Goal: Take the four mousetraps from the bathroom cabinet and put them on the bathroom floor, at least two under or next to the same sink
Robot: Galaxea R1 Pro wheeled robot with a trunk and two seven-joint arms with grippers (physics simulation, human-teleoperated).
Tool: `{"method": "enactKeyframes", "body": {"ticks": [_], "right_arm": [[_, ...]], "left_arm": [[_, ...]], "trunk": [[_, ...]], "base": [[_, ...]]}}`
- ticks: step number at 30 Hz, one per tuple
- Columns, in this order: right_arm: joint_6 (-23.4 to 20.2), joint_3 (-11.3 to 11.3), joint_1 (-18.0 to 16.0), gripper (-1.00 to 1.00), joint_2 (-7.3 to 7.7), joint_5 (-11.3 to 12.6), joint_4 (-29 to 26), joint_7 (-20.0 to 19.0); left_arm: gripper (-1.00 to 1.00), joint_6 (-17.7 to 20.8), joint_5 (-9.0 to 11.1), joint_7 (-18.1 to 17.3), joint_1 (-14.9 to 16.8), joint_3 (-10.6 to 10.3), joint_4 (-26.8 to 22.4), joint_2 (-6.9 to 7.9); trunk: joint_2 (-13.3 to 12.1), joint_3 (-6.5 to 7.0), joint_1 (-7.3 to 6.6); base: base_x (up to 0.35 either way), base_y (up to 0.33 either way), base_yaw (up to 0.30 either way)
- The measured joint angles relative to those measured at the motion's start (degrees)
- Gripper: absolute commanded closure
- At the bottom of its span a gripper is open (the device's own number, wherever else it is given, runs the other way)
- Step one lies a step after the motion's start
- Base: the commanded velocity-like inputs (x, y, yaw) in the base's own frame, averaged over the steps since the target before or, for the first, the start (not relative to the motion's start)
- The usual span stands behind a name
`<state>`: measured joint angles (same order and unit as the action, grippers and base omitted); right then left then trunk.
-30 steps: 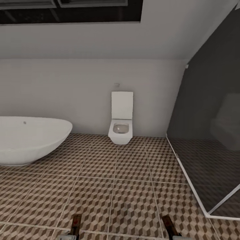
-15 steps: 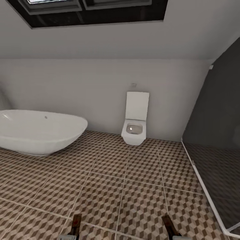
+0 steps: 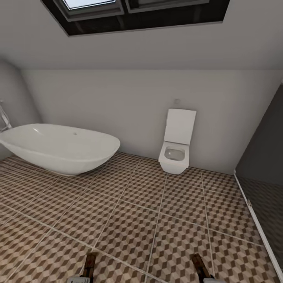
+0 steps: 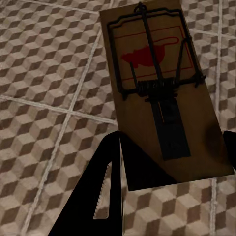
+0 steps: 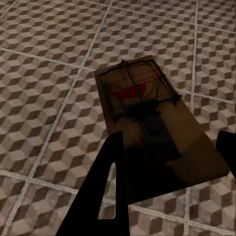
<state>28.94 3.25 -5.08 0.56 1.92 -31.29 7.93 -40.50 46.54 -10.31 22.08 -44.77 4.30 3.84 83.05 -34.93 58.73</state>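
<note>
A tan mousetrap [image 4: 160,88] with a black wire bar and a red mark sits between the dark fingers [image 4: 98,196] of my left gripper [image 4: 172,167], which is shut on its near end above the cube-patterned bathroom floor [image 4: 44,73]. A second mousetrap [image 5: 147,113] is held the same way in my right gripper [image 5: 169,167], over the same tiles [image 5: 49,59]. In the head view both traps stick up edge-on at the bottom, the left one [image 3: 89,264] and the right one [image 3: 197,265]. The cabinet and the sink are out of view.
A white oval bathtub [image 3: 59,147] stands at the left on the patterned floor [image 3: 149,212]. A white toilet [image 3: 176,151] hangs on the far wall. The dark shower stall's white threshold [image 3: 257,224] runs along the right. A skylight [image 3: 133,10] is overhead.
The whole head view has swung left: bathtub and toilet shifted rightward in the picture and the shower stall slid toward the right edge. Both traps stay held.
</note>
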Motion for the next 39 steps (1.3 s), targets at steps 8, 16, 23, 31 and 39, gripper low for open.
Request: {"method": "enactKeyframes", "body": {"ticks": [8, 16, 23, 31, 39], "right_arm": [[0.0, 0.0, 0.0, 1.0, 0.0, 0.0, 0.0, 0.0], [0.0, 0.0, 0.0, 1.0, 0.0, 0.0, 0.0, 0.0], [0.0, 0.0, 0.0, 1.0, 0.0, 0.0, 0.0, 0.0], [0.0, 0.0, 0.0, 1.0, 0.0, 0.0, 0.0, 0.0], [0.0, 0.0, 0.0, 1.0, 0.0, 0.0, 0.0, 0.0]], "left_arm": [[1.0, 0.0, 0.0, 0.0, 0.0, 0.0, 0.0, -0.01], [1.0, 0.0, 0.0, 0.0, 0.0, 0.0, 0.0, -0.02], [1.0, 0.0, 0.0, 0.0, 0.0, 0.0, 0.0, -0.01], [1.0, 0.0, 0.0, 0.0, 0.0, 0.0, 0.0, -0.01], [1.0, 0.0, 0.0, 0.0, 0.0, 0.0, 0.0, -0.02]], "trunk": [[0.0, 0.0, 0.0], [0.0, 0.0, -0.01], [0.0, 0.0, -0.01], [0.0, 0.0, -0.02], [0.0, 0.0, -0.02]], "base": [[0.013, 0.0, 0.282], [0.079, 0.0, 0.282], [0.104, 0.048, 0.282], [0.119, 0.08, 0.282], [0.149, 0.1, 0.282]]}}
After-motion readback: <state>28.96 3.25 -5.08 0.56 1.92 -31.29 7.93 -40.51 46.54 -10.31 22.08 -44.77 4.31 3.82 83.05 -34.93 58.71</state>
